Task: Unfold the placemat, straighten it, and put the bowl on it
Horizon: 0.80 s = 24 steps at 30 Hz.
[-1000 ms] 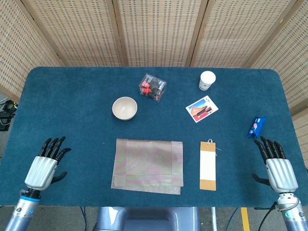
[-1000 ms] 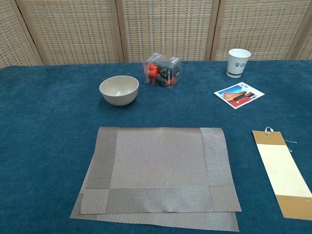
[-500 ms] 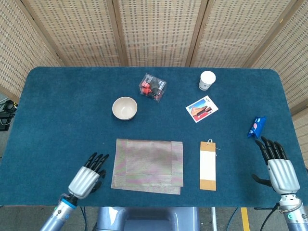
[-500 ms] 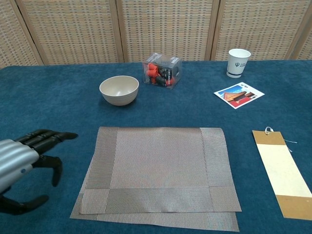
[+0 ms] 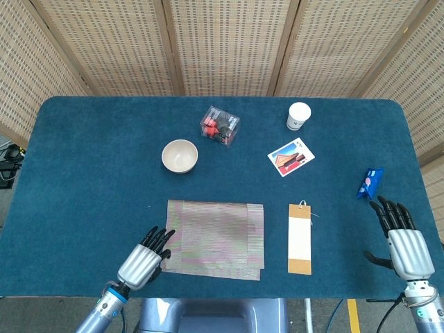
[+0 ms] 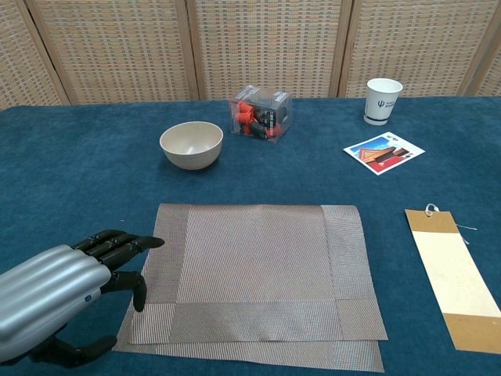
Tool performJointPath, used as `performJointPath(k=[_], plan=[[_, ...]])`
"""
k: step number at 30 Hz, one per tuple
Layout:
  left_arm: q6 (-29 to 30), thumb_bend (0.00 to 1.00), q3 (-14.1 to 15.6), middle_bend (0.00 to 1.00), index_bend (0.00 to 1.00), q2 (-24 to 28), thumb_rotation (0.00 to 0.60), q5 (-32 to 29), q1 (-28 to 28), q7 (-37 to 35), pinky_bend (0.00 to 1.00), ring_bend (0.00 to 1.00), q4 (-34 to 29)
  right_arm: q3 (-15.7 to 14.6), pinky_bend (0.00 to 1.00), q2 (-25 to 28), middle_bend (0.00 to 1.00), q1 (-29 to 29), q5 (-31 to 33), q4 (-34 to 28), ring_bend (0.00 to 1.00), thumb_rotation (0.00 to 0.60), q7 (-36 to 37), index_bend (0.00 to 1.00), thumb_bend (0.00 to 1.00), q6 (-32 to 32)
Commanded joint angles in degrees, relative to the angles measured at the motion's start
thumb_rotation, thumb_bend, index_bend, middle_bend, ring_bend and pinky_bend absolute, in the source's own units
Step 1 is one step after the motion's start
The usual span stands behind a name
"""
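The folded grey woven placemat [image 5: 214, 238] [image 6: 255, 276] lies near the table's front edge, its top layer slightly askew over the lower one. A cream bowl [image 5: 180, 155] [image 6: 191, 145] stands empty behind it, to the left. My left hand [image 5: 144, 259] [image 6: 66, 291] hovers at the placemat's front left corner, fingers apart and reaching over its left edge, holding nothing. My right hand [image 5: 403, 241] stays at the far right front of the table, fingers spread and empty; the chest view does not show it.
A clear box of red and black parts [image 5: 220, 126] sits behind the bowl. A white paper cup [image 5: 298, 116], a picture card [image 5: 291, 157], a white and brown tag [image 5: 300, 238] and a blue packet [image 5: 370, 182] lie to the right on the blue cloth.
My left hand has moved right from the table's left front to the placemat's left edge. The right hand has barely moved.
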Motion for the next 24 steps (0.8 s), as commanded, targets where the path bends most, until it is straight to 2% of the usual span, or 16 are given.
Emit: performJointPath(k=[1, 17, 24], plan=[[-0.03, 0.34, 0.02, 0.00, 0.44, -0.33, 0.600, -0.14, -0.12, -0.08, 0.00, 0.00, 0.12, 0.02, 0.00, 0.06, 0.00, -0.07, 0.01, -0.02, 0.00, 0.600, 0.15, 0.01, 0.09, 0.12], [-1.02, 0.34, 0.05, 0.00, 0.46, -2.05, 0.600, -1.59, -0.76, 1.16, 0.00, 0.00, 1.38, 0.09, 0.00, 0.17, 0.00, -0.21, -0.16, 0.02, 0.00, 0.600, 0.70, 0.01, 0.09, 0.53], [-1.07, 0.34, -0.40, 0.00, 0.50, -3.61, 0.600, -2.19, -1.09, 1.36, 0.00, 0.00, 2.73, -0.05, 0.00, 0.21, 0.00, -0.23, -0.44, 0.05, 0.00, 0.600, 0.96, 0.01, 0.09, 0.54]])
